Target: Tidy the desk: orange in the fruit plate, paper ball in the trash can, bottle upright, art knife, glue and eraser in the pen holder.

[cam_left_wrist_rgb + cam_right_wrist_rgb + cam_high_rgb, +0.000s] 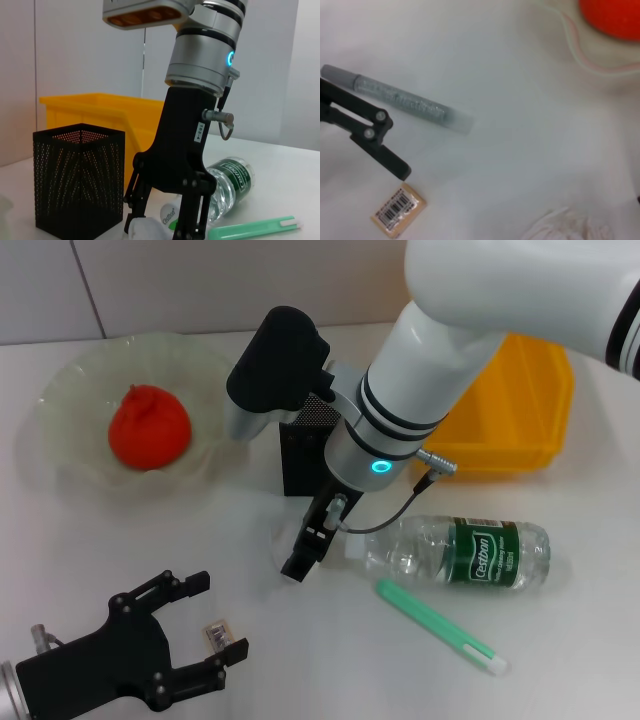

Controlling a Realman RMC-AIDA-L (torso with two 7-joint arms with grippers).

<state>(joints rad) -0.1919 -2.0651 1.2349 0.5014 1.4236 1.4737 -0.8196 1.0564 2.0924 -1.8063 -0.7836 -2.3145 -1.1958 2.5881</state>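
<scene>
The orange point(148, 427) lies in the pale-green fruit plate point(75, 380). The paper ball point(145, 231) lies on the desk in front of the black mesh pen holder point(302, 462). My right gripper point(300, 562) is down over the ball, open, one finger on each side. The bottle point(470, 553) lies on its side, with the green art knife point(438, 628) in front of it. My left gripper point(212, 620) is open at the front left, with the eraser point(217, 632) between its fingertips. A grey glue stick point(402, 100) lies beyond the left gripper's finger point(375, 135).
The yellow trash can point(525, 410) stands at the back right, behind the bottle and beside the pen holder. My right arm crosses over the pen holder and hides part of it. The desk point(560, 660) is bare at the front right.
</scene>
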